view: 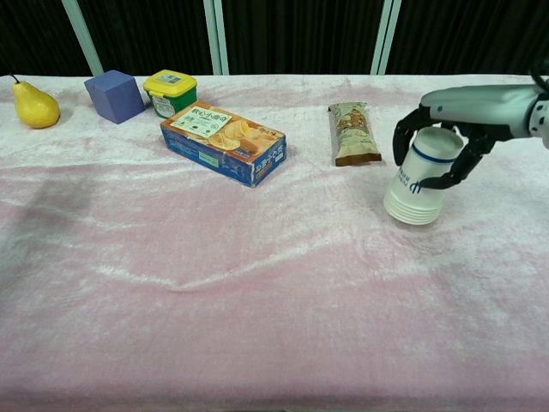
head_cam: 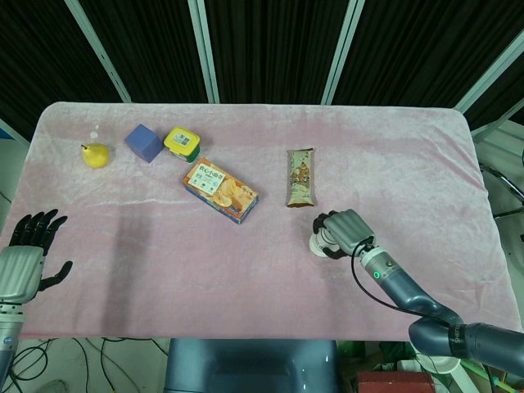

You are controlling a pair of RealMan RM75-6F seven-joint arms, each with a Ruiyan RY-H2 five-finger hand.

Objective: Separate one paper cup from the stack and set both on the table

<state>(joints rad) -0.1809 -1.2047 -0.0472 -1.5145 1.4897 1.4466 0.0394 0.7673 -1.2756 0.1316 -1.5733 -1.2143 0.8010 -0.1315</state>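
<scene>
My right hand (view: 446, 142) is wrapped over the top of the stack of paper cups (view: 417, 178), fingers curled down both sides of the upturned base, so I have a real grip on it. The stack sits mouth-down, tilted a little, at the right of the pink surface (view: 257, 283), just in front of the snack bar wrapper (view: 352, 133). In the chest view its lower rim looks barely off the cloth, or only grazing it; I cannot tell which. My left hand (head_cam: 29, 254) hangs at the near left edge with the fingers spread and nothing in them, well apart from everything.

The step in hand, as I judge it, is getting the stack up and clear so the other hand can take one cup. To do it well I should hold firmly but not crush (thin paper walls dent easily), and lift straight so the nested cups below do not slide out early. My grip is high, on the outermost cup, so the inner ones hang only by friction; a steady rise matters. Then I would bring the stack toward the middle, where my left hand can reach the rims, and keep away from the wrapper and the orange biscuit box (view: 222, 142) so neither gets nudged.
</scene>
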